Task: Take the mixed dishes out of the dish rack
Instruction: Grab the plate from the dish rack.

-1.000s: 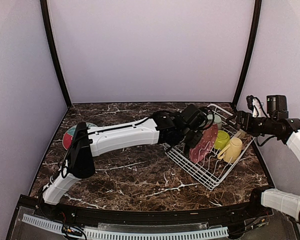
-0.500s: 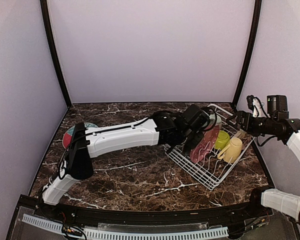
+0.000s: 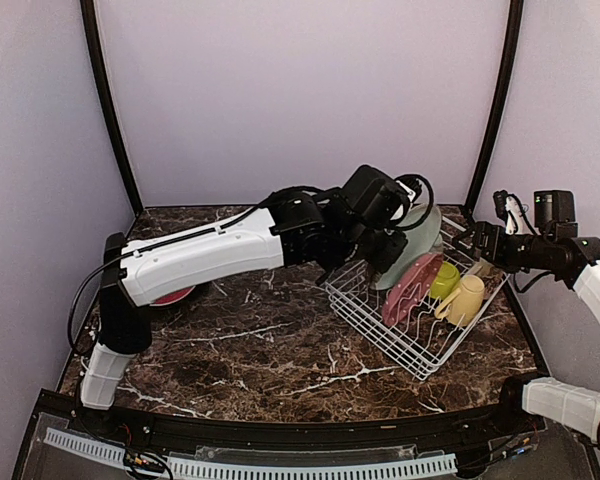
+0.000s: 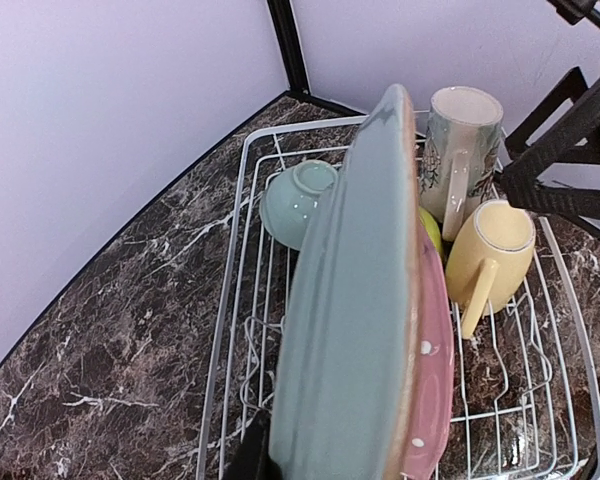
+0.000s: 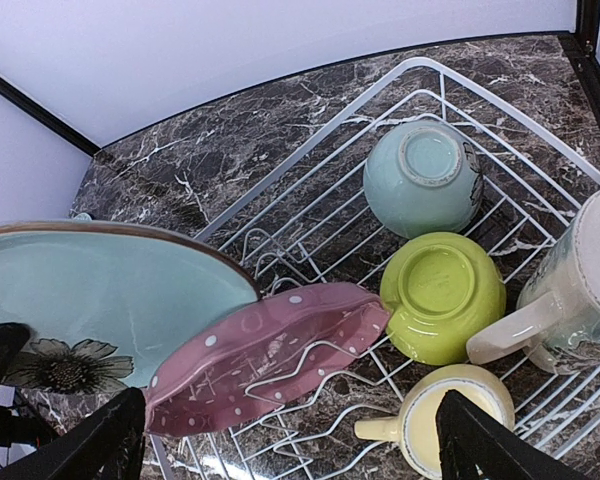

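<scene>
Now lifted up from dish rack (image 3: 380,345): grey-green plate (image 4: 350,330), pinched by left claw (image 3: 388,255). Right claw (image 3: 470,242) wide. Still inside: pink plate (image 5: 265,355), mugs (image 4: 485,250), bowls (image 5: 440,295).

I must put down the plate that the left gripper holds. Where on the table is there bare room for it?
The widest bare patch of table is the near middle, between the red plate on the left and the dish rack on the right. The rack is crowded: pink dotted plate, yellow mug, lime bowl.
</scene>
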Robot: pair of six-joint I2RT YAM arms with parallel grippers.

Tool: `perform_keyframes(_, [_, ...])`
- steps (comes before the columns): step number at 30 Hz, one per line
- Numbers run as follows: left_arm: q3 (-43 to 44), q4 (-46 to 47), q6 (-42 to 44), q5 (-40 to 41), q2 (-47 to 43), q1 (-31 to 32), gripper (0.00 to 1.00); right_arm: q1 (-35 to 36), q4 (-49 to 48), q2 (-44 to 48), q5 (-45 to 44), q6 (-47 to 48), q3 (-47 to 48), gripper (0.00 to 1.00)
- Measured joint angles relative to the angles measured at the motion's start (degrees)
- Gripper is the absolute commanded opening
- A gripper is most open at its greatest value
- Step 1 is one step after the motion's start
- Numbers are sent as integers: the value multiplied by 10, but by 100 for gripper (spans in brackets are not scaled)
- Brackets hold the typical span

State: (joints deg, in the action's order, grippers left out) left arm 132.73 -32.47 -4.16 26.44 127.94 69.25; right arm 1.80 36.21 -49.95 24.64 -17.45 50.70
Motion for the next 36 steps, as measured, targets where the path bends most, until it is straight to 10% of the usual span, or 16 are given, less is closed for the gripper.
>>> perform_keyframes(36, [-130, 36, 79, 111, -125, 8, 1, 0, -1, -7, 9, -7, 0, 99])
